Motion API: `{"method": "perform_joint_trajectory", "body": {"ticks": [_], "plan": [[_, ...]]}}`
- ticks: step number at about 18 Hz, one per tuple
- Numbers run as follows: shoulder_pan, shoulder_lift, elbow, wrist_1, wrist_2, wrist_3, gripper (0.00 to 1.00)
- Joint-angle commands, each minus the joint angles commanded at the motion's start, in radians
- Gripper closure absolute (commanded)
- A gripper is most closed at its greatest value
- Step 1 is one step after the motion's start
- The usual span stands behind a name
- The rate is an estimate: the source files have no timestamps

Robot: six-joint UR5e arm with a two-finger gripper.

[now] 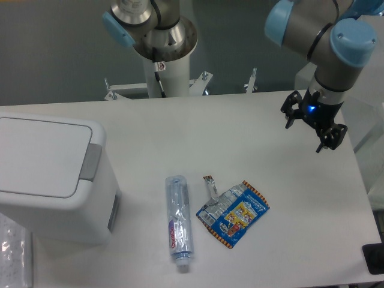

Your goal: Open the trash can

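Observation:
The trash can (48,180) is a large white boxy bin at the left of the table. Its flat white lid (42,156) lies shut, and a grey push-button (91,162) sits on its right rim. My gripper (305,136) hangs over the right side of the table, far from the bin. Its two black fingers are spread apart with nothing between them.
A clear plastic bottle (177,221) lies on its side near the table's front middle. A torn blue and silver snack wrapper (233,213) lies just right of it. A second arm's white base (163,60) stands behind the table's far edge.

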Motion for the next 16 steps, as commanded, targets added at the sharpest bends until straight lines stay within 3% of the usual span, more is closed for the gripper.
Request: {"method": "perform_joint_trajectory", "body": {"ticks": [6,9,12,16], "plan": [[0.002,0.002,-0.005,0.0,0.04,0.008,0.0],[0.0,0.023,-0.003,-0.011,0.187,0.009,0.0],[-0.009,0.044,-0.006,-0.023,0.199,0.003,0.0],[-0.043,0.11,-0.043,-0.052,0.177,-0.159,0.0]]}}
